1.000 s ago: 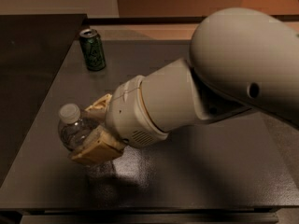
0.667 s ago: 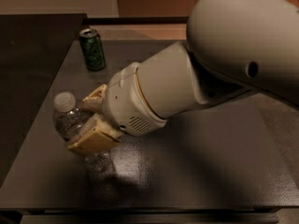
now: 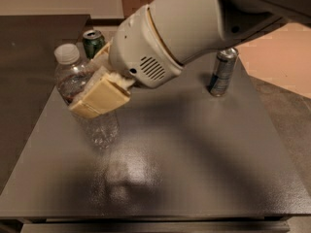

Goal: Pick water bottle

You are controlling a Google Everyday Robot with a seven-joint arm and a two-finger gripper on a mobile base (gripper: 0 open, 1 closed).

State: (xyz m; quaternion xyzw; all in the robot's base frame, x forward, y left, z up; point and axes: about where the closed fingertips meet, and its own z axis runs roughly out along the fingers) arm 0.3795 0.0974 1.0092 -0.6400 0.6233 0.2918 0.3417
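Compared with the frame a moment earlier, the arm sits higher in view, uncovering a slim silver-and-dark can on the far right of the counter. The water bottle now appears higher in view and closer to the green can, and it leans, with the cap toward the upper left.

The pincer is clamped on the water bottle at its label band. The near tan finger lies flat across the bottle's front; the far finger shows only as a tan edge behind the bottle's shoulder. The gap between the fingers is just the width of the bottle. The bottle's clear ribbed lower half hangs below the near finger, over the left part of the counter. Its base is clear of the surface.

The white wrist housing runs up and to the right from the pincer, and the arm continues out of frame at the top right. Beyond the bottle, the green can stands upright near the counter's far left edge, partly hidden by the wrist.
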